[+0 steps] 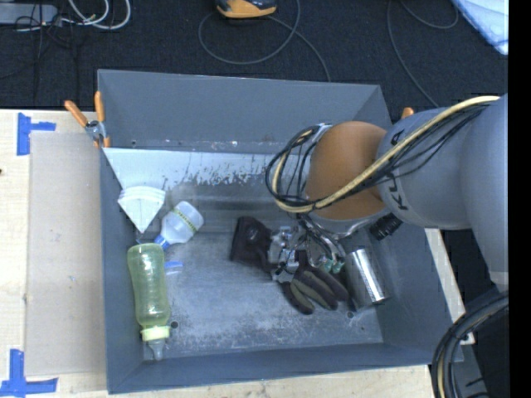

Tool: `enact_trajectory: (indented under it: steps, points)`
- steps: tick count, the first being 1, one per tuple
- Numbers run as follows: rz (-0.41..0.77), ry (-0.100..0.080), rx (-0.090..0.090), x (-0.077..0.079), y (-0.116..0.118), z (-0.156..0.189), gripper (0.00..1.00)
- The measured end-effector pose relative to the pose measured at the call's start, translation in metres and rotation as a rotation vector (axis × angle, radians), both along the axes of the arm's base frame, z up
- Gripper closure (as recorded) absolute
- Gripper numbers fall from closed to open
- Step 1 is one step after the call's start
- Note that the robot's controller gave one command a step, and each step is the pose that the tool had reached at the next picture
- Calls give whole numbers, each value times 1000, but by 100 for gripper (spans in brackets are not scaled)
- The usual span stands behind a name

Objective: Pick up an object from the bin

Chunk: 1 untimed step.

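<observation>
My gripper (290, 254) is low in the right half of the bin, under the arm's wrist. It sits just right of a black blocky thing (247, 240) and directly above two dark oval pieces (315, 291) lying side by side on the floor. A shiny silver cylinder (366, 275) lies just right of it, near the bin's right wall. The wrist hides how the gripper meets these things, and nothing shows as held.
Along the left wall lies a clear greenish plastic bottle (149, 288). Above it sit a white paper cone (143, 206) and a small clear bottle with a blue part (180, 224). The arm and its cables cover the bin's right back part.
</observation>
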<state>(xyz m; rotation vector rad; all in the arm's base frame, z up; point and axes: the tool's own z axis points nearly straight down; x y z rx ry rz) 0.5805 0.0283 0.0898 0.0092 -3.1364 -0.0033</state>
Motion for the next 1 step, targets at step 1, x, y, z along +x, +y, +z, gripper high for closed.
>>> enact_trajectory:
  steps: [1]
  points:
    - [-1,0,0,0,0,0,100]
